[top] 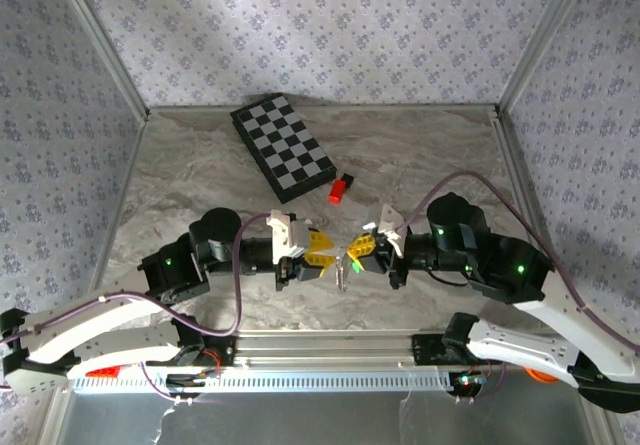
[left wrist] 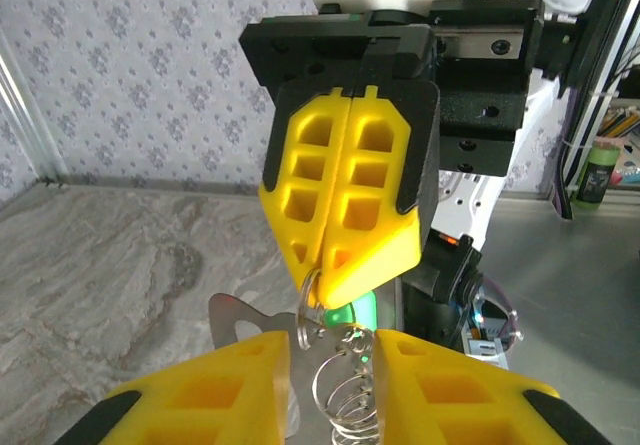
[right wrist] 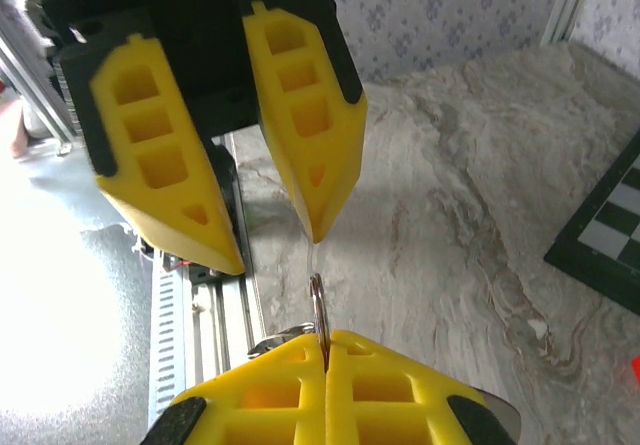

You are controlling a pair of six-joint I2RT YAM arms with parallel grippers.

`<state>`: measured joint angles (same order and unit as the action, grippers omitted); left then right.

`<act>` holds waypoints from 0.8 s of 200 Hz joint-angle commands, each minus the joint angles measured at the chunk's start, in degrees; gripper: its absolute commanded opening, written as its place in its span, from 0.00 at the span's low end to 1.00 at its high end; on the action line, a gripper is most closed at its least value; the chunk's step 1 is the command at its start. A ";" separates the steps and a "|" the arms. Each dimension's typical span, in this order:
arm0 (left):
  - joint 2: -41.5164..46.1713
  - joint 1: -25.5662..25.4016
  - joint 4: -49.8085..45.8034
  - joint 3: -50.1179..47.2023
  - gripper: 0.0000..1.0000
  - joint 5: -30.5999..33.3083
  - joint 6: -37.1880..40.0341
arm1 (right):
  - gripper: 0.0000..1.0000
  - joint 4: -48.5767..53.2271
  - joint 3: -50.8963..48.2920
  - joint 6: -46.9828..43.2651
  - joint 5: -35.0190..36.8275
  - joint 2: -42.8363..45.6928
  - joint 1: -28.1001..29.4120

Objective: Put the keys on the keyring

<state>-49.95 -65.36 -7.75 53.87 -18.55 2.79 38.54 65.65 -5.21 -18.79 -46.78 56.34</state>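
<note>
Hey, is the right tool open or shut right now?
Shut. The right tool has its yellow fingers pressed together with no gap, pinching the keyring at their tips.

Work surface: a table (top: 180, 185) with a grey marble pattern, enclosed by walls (top: 320, 25) papered in a pale floral print, with aluminium posts (top: 104, 40) at the far corners. A black-and-grey checkerboard (top: 283, 147) lies flat towards the far edge, set at an angle to the back wall. A small red-and-black block (top: 340, 189) lies just beside its near right corner. A slotted metal rail (top: 300, 380) runs along the near edge
</note>
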 commanded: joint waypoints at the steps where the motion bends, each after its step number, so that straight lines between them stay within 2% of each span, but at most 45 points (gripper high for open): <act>1: -0.32 -0.18 -1.97 2.03 0.29 0.37 1.48 | 0.00 2.72 2.15 -1.29 0.94 -0.39 0.39; 108: -3.43 -0.20 -0.64 1.83 0.31 0.35 1.40 | 0.00 3.19 2.15 -2.11 2.00 -1.90 2.79; 160: -3.97 -0.16 -1.04 1.86 0.21 0.89 2.00 | 0.00 3.75 4.31 -2.56 2.21 -2.51 3.81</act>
<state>-53.84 -65.39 -9.04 53.87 -18.35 3.64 42.33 67.37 -6.94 -17.10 -49.28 59.42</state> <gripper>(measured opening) 0.236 0.050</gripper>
